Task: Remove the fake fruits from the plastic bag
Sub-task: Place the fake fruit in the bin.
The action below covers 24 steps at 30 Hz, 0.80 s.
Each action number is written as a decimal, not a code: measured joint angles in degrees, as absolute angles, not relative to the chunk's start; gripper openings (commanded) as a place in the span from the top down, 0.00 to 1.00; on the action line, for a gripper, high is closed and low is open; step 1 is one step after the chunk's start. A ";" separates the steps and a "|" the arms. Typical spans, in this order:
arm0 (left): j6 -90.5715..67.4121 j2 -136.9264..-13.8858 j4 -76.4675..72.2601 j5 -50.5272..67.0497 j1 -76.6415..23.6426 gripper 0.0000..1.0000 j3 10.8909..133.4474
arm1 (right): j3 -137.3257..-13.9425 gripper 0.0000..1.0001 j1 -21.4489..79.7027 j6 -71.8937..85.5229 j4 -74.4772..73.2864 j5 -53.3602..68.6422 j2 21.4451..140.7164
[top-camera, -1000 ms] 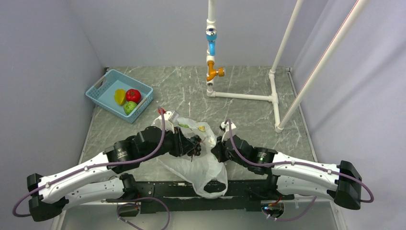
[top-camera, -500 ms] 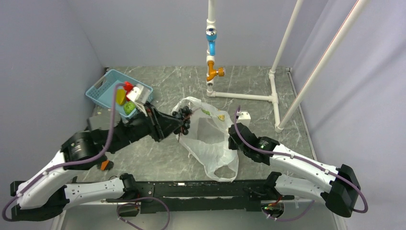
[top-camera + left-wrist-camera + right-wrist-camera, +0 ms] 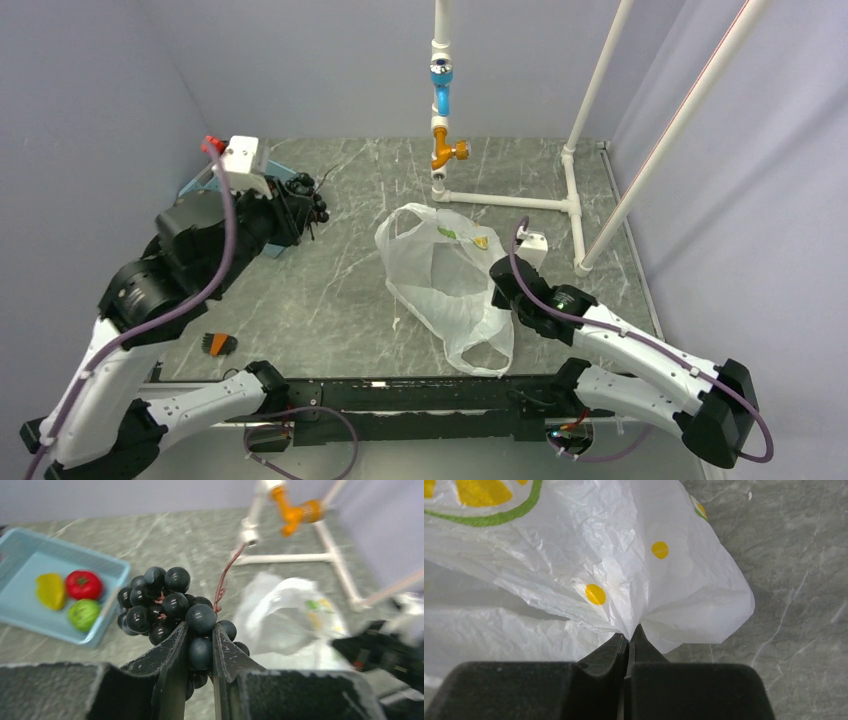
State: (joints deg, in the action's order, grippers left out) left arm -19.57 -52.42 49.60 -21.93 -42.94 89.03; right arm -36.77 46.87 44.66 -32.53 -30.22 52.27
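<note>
The left gripper (image 3: 200, 631) is seen closed around a dark purple-black bunch (image 3: 165, 600) of glossy fake grapes. The lower berries are pinched between the two black fingers, and the rest of the bunch, with its thin reddish stem, stands above the fingertips. The bunch is held in the air, clear of the grey marbled table (image 3: 340, 290).

Beyond this gripper and to its left, a blue basket (image 3: 47, 630) is shown lying on the table. Three fake fruits are seen inside it: a yellow oblong fruit (image 3: 50, 590), a red round fruit (image 3: 83, 584) just beside it, and a green round fruit (image 3: 83, 614) nearer the gripper, touching or almost touching the red one. In the overhead view most of the basket is hidden behind the left arm.

Ahead of the left gripper and to its right, the plastic bag (image 3: 440, 280) is seen, well apart from the bunch. It is crinkly, white and translucent, printed with yellow dots and a green-edged yellow mark. Its mouth is lifted open, and its lower end trails on the table.

The right gripper (image 3: 628, 636) is closed tightly on a fold of the bag's film, which fans out directly in front of the fingertips. No fruit can be made out inside the bag.

Past the bag, a white pipe frame (image 3: 520, 203) with an orange fitting (image 3: 447, 152) is seen standing on the table.
</note>
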 measured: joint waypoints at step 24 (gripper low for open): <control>-20.97 -85.01 28.97 10.61 16.93 0.97 73.47 | -35.57 1.00 46.13 42.87 -30.89 -28.84 49.87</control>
State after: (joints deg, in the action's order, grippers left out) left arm -20.97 -85.01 28.97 10.61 16.93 73.47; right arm -35.57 46.13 42.87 -30.89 -28.84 49.87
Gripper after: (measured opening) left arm 0.236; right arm 0.008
